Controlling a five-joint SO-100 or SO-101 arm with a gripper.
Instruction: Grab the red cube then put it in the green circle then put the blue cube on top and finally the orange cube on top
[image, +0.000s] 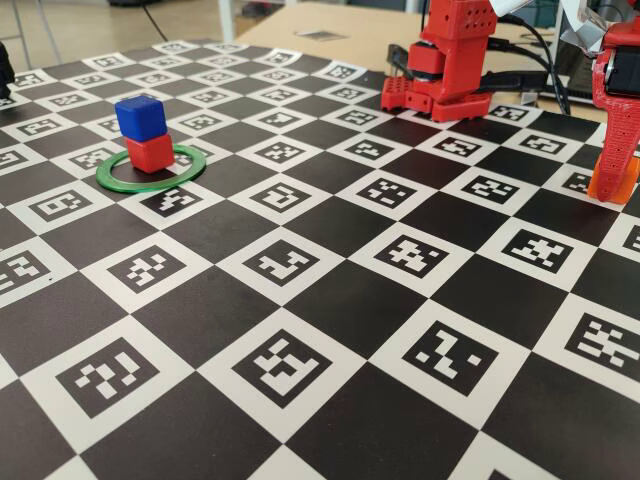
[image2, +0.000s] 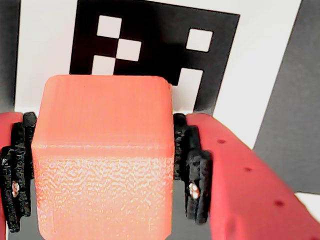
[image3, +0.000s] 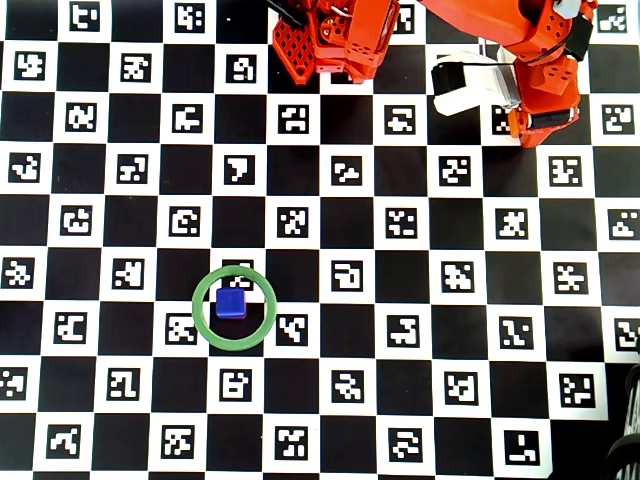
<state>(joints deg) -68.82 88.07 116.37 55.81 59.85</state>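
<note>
In the wrist view the orange cube (image2: 102, 160) fills the middle and lower left of the frame, pinched between the gripper (image2: 102, 172) and its black ribbed pads (image2: 197, 182), which press against both side faces; the jaws are closed just to the cube's width. Behind it lies a marker square of the checkered board (image2: 260, 60). In the fixed view the same cube (image: 613, 182) sits at the far right edge, low against the board under the red gripper. At the upper left of that view the blue cube (image: 140, 117) stands on the red cube (image: 151, 153) inside the green circle (image: 120, 180). The arm's red base (image: 440, 90) is at the top centre. Between the gripper and the stack the board is bare in the overhead view, where the ring (image3: 207, 318) lies lower left of centre
</note>
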